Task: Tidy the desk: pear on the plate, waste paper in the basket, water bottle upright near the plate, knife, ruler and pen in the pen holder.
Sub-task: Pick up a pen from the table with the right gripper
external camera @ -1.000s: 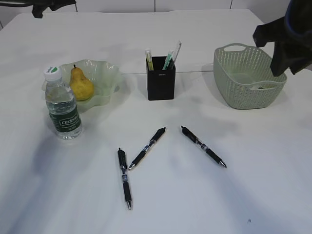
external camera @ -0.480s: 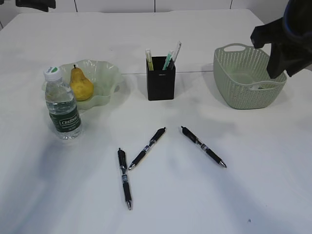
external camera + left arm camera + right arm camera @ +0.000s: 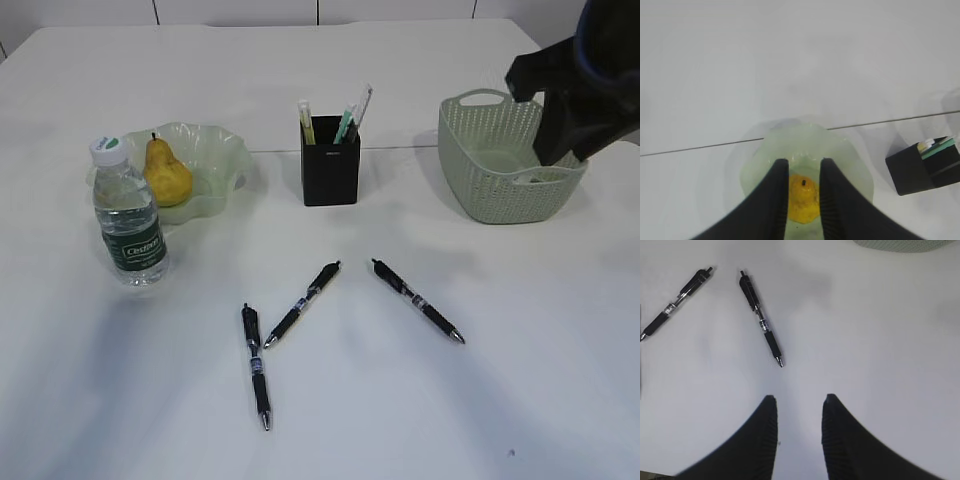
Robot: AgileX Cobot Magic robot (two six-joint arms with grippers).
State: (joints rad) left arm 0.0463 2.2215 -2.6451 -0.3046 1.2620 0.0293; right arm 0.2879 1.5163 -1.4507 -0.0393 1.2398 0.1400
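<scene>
Pear [image 3: 167,173] sits in plate [image 3: 215,160]; water bottle [image 3: 128,213] upright just beside plate. Pen holder [image 3: 330,173] holds several items. Three black pens [image 3: 302,303] lie loose on desk [image 3: 520,330], near front centre. Basket [image 3: 505,160] at right rear. Left end effector [image 3: 801,167] hangs above pear, jaws parted, empty. Right end effector [image 3: 799,407] above bare desk, jaws apart, empty.

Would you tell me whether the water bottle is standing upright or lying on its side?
Upright: the water bottle stands on the desk with its white cap on top, beside the plate.
</scene>
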